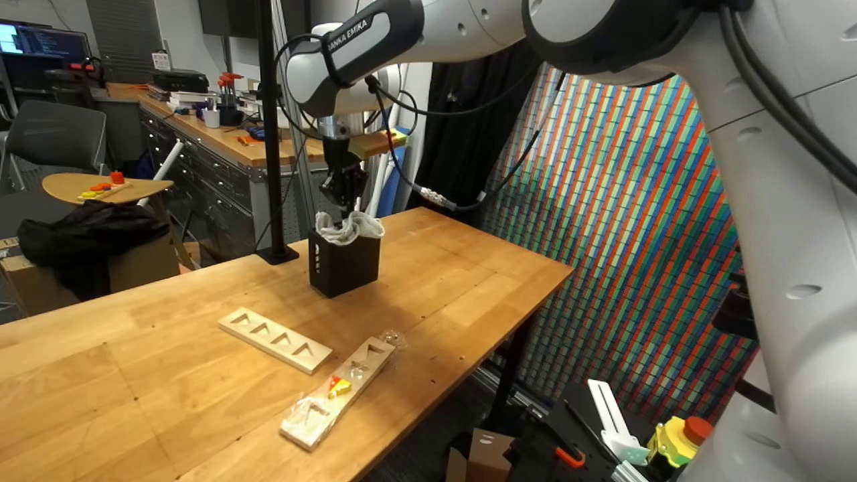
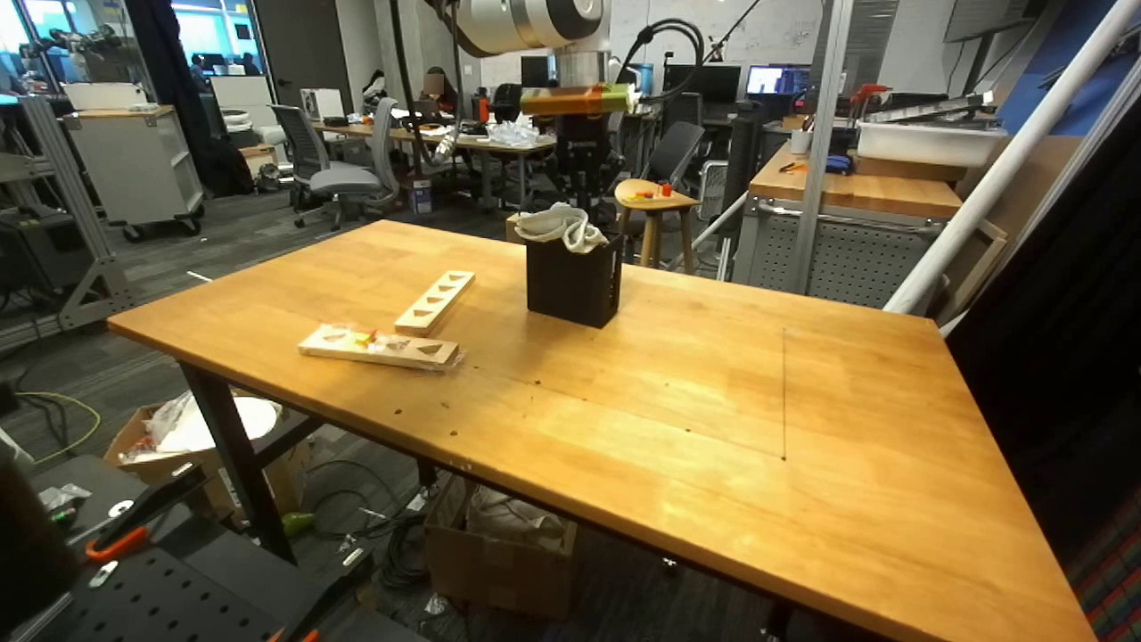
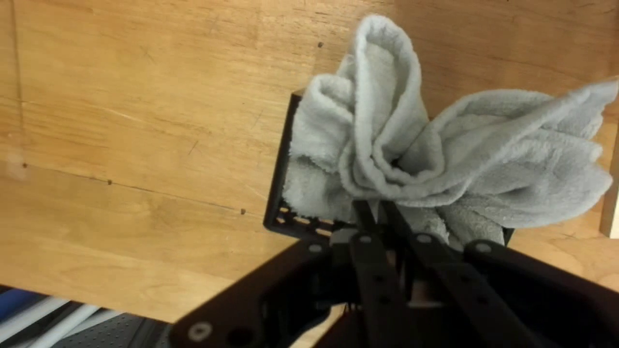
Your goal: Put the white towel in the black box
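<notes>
The jaws were slightly open just above a fuzzy, grey-white towel (image 3: 459, 154); it sat partly in the black box (image 1: 348, 266), bulging in loops; on the wooden tabletop (image 1: 462, 281) lay a board (image 1: 272, 338) with triangular recesses, near another board (image 1: 335, 404) in crinkled plastic (image 1: 394, 339).

On the table (image 2: 731, 392) lie a slotted board (image 1: 275, 340) and a plastic-wrapped board (image 2: 379, 348) holding red and yellow pieces (image 1: 339, 388). Beneath the table is a cardboard box (image 2: 495, 571), at the table's edge a black pole (image 1: 270, 134), beyond the table a stool (image 1: 67, 186).
</notes>
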Tool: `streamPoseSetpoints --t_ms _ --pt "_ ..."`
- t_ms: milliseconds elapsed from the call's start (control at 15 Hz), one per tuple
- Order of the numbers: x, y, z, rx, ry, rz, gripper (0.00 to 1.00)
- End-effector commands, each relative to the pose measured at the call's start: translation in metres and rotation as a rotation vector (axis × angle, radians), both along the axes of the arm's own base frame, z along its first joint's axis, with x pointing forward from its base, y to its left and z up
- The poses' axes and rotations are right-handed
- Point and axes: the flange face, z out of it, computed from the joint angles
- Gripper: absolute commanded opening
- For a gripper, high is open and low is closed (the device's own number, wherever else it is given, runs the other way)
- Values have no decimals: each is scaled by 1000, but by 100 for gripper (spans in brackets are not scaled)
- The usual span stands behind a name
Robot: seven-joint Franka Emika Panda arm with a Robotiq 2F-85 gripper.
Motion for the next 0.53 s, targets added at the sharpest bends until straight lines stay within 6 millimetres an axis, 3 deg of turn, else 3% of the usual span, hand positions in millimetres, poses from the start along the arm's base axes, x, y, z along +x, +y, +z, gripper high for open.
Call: streamPoseSetpoints --t_ms 0,267,467 --pt "-28 -6 59 -56 -52 -12 12" --pt "-47 1 83 -51 -72 -26 12" --pt "-57 10 81 -40 -60 -25 12"
